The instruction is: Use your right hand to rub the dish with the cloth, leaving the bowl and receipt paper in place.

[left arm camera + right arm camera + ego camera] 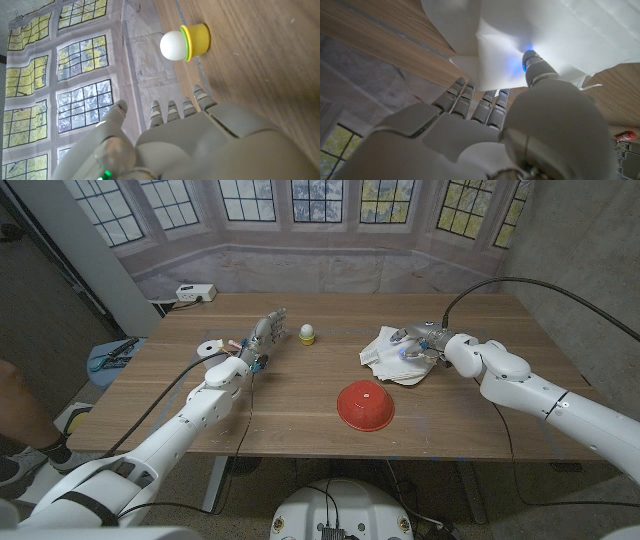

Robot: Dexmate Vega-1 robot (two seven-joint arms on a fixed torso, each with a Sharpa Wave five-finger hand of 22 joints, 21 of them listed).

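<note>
1. Right hand (418, 342): positioned over the far right part of the desk (300, 415), fingers pressed down onto the white cloth (385, 348). In the right wrist view the fingertips (532, 62) bear on the cloth (560, 30), which lies bunched and folded on the wood. Whether the hand is pinching the cloth or only pressing it cannot be told.
2. Dish (410, 376): a pale rim shows beneath the cloth and the right hand, at the side nearer the robot. Most of the dish is covered.
3. Bowl (365, 404): red, upside down, near the desk centre, nearer the robot than the cloth and apart from it.
4. Left hand (262, 338): released, grasping nothing, fingers extended and pointing away from the robot. It hovers above the left half of the desk.
5. Receipt paper (209, 349): a small white roll just left of the left hand.
6. Small white-and-yellow object (308, 333): stands just right of the left hand's fingertips, also visible in the left wrist view (184, 43).
</note>
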